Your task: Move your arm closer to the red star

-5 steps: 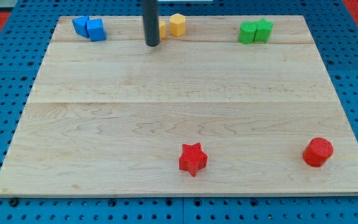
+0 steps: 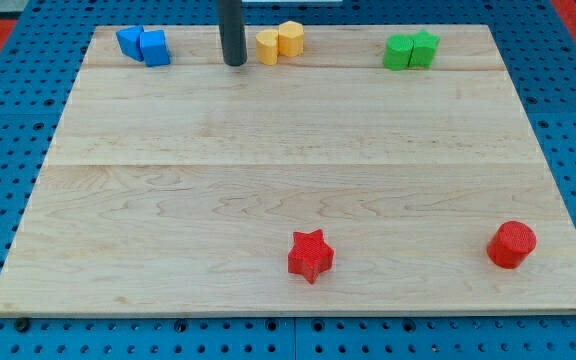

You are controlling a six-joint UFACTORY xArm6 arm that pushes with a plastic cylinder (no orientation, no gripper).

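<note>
The red star [image 2: 310, 255] lies on the wooden board near the view's bottom, a little right of centre. My tip [image 2: 233, 63] is at the view's top, far from the star, just left of two yellow blocks [image 2: 279, 42] that sit side by side. The rod comes down from the top edge.
Two blue blocks [image 2: 144, 44] sit together at the top left. Two green blocks [image 2: 411, 50] sit together at the top right. A red cylinder [image 2: 511, 244] stands at the bottom right. The wooden board [image 2: 288, 170] lies on a blue pegboard.
My tip has moved a little to the left and towards the top, uncovering the left yellow block. The two yellow blocks have moved slightly to the right; the other blocks have not moved.
</note>
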